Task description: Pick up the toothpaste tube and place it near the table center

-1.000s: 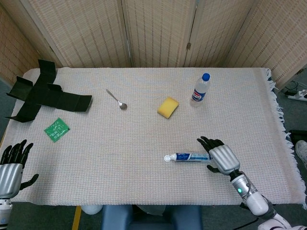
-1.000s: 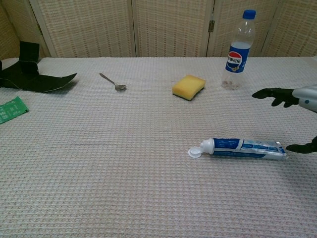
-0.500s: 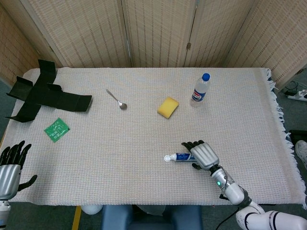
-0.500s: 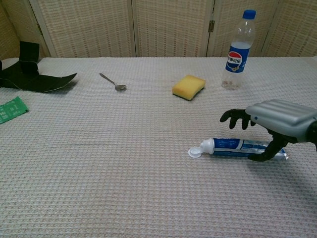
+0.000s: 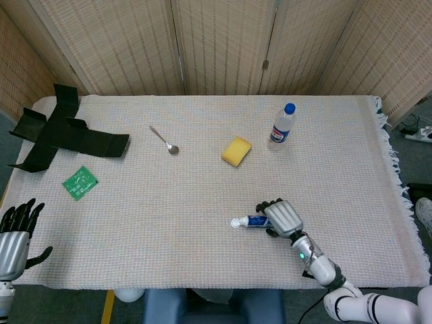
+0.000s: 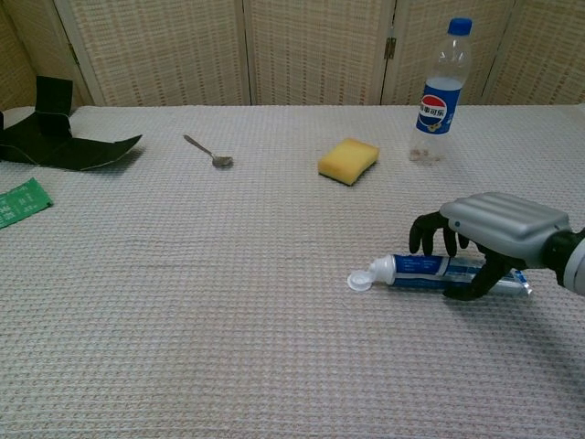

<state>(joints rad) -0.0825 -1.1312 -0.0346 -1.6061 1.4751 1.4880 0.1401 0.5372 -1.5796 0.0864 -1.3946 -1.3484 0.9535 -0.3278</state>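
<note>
The desk (image 5: 202, 202) is covered with a pale woven cloth, and everything here is placed relative to the toothpaste tube (image 6: 430, 272), which lies flat on this cloth with its open white cap (image 6: 361, 279) pointing to the left.

Far to the left of the tube and further back, at the edge of the desk, lies a flat black folded cardboard (image 5: 61, 135). Behind the tube and a little to the right stands a clear water bottle (image 6: 441, 91) with a blue cap, upright and well apart from it. Behind the tube and slightly left lies a yellow sponge (image 6: 348, 160).

The right robot hand (image 6: 489, 233) is over the back half of the tube. Its dark fingers (image 6: 430, 233) curl down on the far side of the tube and the thumb reaches down on the near side, so the robot hand is closing around the tube, which lies on the desk. I cannot tell how firmly it is pressing the tube.

The left robot hand (image 5: 15, 233) is far to the left of the tube at the near edge of the desk, with fingers spread and holding nothing.

A green packet (image 5: 79, 182) lies far left of the tube. A metal spoon (image 6: 208, 152) lies behind and left of it.
</note>
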